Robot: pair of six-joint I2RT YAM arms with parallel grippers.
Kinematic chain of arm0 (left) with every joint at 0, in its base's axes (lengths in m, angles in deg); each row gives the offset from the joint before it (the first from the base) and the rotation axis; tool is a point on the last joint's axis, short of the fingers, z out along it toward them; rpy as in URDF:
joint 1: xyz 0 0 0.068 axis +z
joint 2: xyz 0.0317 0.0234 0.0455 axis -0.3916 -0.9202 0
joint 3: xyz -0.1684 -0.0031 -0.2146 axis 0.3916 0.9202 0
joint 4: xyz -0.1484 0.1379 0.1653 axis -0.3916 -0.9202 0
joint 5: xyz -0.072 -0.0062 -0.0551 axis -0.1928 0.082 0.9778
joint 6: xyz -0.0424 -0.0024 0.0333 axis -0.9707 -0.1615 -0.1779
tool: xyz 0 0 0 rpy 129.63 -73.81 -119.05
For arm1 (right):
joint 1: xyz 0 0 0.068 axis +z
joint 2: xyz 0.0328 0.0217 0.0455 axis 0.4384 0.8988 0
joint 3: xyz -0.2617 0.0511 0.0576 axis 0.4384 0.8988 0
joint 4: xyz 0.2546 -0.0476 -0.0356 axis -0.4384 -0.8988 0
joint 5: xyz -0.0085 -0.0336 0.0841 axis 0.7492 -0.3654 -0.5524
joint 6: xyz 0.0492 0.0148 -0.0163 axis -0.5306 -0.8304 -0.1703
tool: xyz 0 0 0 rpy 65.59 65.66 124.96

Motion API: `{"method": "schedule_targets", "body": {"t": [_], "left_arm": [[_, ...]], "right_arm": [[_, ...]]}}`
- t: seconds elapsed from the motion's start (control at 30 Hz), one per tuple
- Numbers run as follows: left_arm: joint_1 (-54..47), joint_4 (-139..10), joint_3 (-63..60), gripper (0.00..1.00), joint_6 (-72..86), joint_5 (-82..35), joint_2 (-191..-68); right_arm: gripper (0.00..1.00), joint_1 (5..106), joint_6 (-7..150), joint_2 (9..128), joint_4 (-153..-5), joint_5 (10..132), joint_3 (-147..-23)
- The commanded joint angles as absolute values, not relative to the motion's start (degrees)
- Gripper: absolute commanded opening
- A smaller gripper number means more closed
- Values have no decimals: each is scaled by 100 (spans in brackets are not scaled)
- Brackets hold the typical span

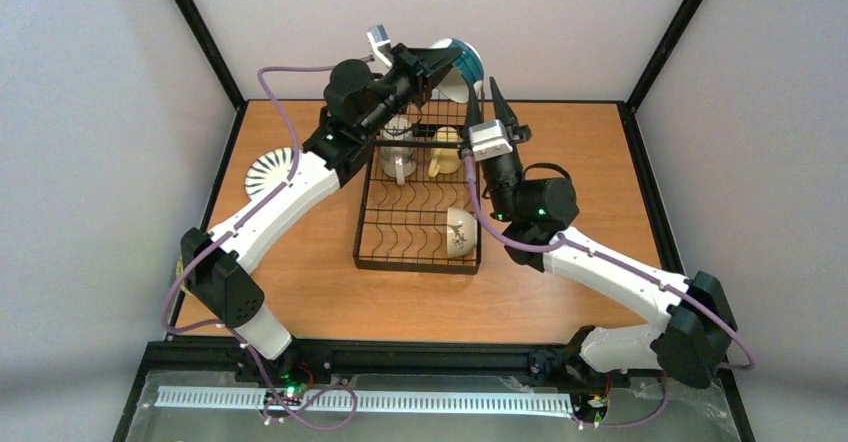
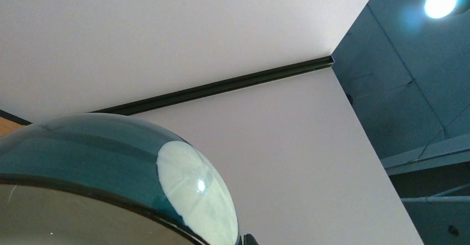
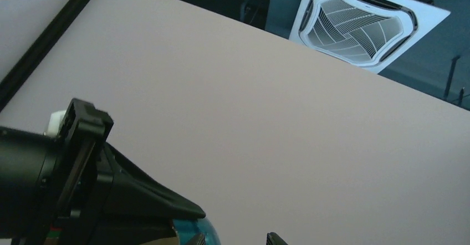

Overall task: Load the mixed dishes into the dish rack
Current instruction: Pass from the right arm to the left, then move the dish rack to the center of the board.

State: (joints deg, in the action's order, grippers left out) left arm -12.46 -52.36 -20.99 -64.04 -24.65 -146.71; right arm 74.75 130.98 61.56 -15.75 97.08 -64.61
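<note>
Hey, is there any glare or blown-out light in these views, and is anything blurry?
Left wrist: the ceiling lamp is blown out, and a pale reflection glares off the bowl, which sits too close and looks soft. Right wrist: evenly lit, no glare, ceiling vent sharp. Top external: even light, faint soft shadows.

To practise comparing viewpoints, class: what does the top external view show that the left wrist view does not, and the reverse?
Only the top external view shows the dish rack holding a clear glass mug, a yellow mug and a cream bowl, plus the striped plate on the table. Only the left wrist view shows a bright ceiling light. Both show the teal-and-white bowl, held up by the left tool.
</note>
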Motion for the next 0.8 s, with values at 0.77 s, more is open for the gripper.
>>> {"method": "schedule_targets", "body": {"t": [0.77], "left_arm": [[-1209,-6351,-2479,0,-4994,-2503,-14214]], "right_arm": [[64,7511,11301,4633,-3404,9988,-6610]]}}
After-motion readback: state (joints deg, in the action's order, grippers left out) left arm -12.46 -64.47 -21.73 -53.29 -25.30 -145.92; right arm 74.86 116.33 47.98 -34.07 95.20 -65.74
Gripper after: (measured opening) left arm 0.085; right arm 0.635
